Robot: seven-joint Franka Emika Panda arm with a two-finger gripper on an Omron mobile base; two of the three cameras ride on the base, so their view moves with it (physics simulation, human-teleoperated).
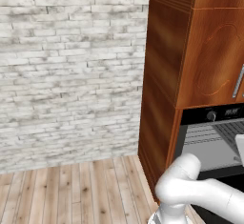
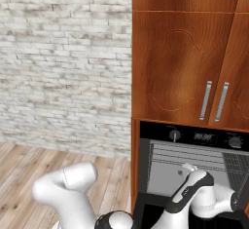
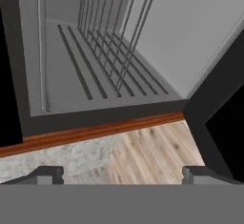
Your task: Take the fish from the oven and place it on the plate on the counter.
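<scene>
Hand view: gripper (image 3: pixel 122 175) jaws released, nothing between fingertips, facing open oven (image 3: pixel 62 85); grey interior, wire racks (image 3: pixel 112 42) visible. Right base view: arm at oven (image 2: pixel 194 160) opening.

The oven (image 1: pixel 214 142) is cut off by the right edge of the left base view, so only its left part shows. In the right base view the arm (image 2: pixel 194 194) covers the lower middle of the oven cavity, and the bottom edge cuts off the open door. In the hand view the 2 fingertips (image 3: pixel 47 175) are clipped at the bottom, and the racks (image 3: pixel 112 37) run out past the top edge.
</scene>
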